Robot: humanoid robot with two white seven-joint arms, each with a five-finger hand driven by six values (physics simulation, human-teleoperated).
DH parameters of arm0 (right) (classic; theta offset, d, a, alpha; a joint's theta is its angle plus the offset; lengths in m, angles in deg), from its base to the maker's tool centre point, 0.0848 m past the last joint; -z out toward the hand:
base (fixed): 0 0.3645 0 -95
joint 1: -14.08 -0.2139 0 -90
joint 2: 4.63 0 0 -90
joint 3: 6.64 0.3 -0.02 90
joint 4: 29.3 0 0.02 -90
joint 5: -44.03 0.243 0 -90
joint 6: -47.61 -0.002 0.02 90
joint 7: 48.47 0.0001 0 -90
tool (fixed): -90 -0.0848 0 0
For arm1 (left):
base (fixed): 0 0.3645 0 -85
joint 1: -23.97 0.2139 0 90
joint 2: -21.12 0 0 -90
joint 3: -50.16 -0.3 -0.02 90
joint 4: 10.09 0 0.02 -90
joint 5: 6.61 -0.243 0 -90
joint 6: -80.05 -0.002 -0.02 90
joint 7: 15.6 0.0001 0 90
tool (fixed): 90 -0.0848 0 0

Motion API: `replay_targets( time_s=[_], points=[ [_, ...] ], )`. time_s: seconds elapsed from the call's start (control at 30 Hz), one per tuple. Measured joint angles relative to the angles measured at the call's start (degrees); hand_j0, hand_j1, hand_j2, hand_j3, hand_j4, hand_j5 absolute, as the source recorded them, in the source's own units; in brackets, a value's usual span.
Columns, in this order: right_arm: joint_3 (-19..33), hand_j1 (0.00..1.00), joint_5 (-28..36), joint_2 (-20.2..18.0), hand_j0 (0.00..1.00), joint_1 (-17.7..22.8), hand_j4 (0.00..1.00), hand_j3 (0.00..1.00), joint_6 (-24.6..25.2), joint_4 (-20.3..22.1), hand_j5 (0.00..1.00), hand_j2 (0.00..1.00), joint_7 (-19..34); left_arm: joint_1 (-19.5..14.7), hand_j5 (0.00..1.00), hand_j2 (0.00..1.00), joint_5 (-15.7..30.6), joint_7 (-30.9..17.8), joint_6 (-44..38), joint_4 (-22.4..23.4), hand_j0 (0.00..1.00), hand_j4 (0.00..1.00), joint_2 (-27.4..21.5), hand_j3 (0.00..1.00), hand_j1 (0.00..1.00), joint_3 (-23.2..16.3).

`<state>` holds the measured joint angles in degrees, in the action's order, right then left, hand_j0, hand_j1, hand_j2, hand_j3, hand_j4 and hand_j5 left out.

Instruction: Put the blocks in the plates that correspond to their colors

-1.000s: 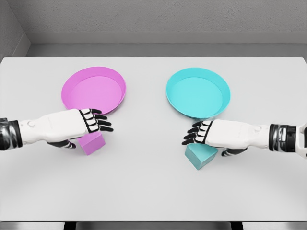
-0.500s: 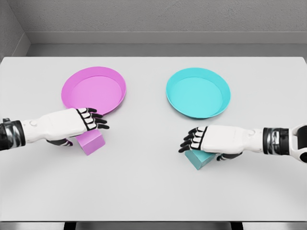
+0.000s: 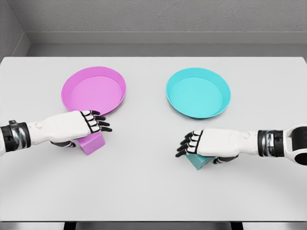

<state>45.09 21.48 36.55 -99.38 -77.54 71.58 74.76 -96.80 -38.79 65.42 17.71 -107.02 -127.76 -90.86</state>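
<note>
Both hands have dropped lower over the last second. The right hand (image 3: 194, 143) has sunk from beside the cyan plate (image 3: 223, 98) onto the cyan block (image 3: 199, 162), now largely covered. The left hand (image 3: 93, 123) has settled over the pink block (image 3: 92, 143). Neither block has left the table (image 3: 153, 191), so grasping appears under way, not transport. Fingers on both hands are extended and slightly curled; a closed grip cannot be confirmed. The pink plate (image 3: 72, 88) sits just beyond its block. Blocks are small matte cubes matching their plates.
</note>
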Motion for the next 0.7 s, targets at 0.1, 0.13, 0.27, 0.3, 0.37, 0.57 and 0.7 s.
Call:
replay_targets(
  time_s=[0.1,0.13,0.27,0.3,0.37,0.57,0.7],
  points=[
    [-0.06,0.95,-0.47,0.05,0.95,-0.09,0.95,0.95,0.00,0.00,0.95,0.95,0.02,0.00,0.83,0.83,-0.15,0.05,0.12,0.00,0.83,0.83,0.04,0.83,0.83,-0.11],
    [-0.05,0.95,-0.56,0.06,0.95,-0.18,0.95,0.95,0.00,0.00,0.95,0.95,0.02,0.00,0.81,0.81,-0.20,0.06,0.15,0.00,0.81,0.81,0.04,0.81,0.81,-0.18],
    [0.01,0.89,-1.12,0.12,0.89,-0.26,0.89,0.89,0.04,0.00,0.89,0.89,0.11,0.00,0.73,0.73,-0.53,0.08,0.36,0.00,0.73,0.73,0.04,0.73,0.73,-0.30],
    [0.03,0.88,-1.28,0.22,0.88,-0.35,0.88,0.88,0.11,0.01,0.88,0.88,0.18,0.09,0.73,0.73,-0.62,0.12,0.40,0.00,0.73,0.73,0.03,0.73,0.73,-0.29],
    [0.09,0.82,-1.32,0.41,0.82,-0.35,0.82,0.82,0.29,0.03,0.82,0.82,0.26,0.00,0.69,0.69,-0.82,0.20,0.43,-0.01,0.69,0.69,0.01,0.69,0.69,-0.48],
    [0.37,0.77,-1.45,0.70,0.77,-0.61,0.77,0.77,0.42,0.02,0.77,0.77,1.32,-0.09,0.54,0.54,-1.17,0.67,0.59,-0.11,0.54,0.54,-0.15,0.54,0.54,-0.93],
    [0.54,0.72,-1.54,1.01,0.72,-0.62,0.72,0.72,0.39,-0.01,0.72,0.72,1.53,-0.53,0.49,0.49,-0.90,0.64,2.39,-0.20,0.49,0.49,-0.28,0.49,0.49,-1.10]
  ],
)
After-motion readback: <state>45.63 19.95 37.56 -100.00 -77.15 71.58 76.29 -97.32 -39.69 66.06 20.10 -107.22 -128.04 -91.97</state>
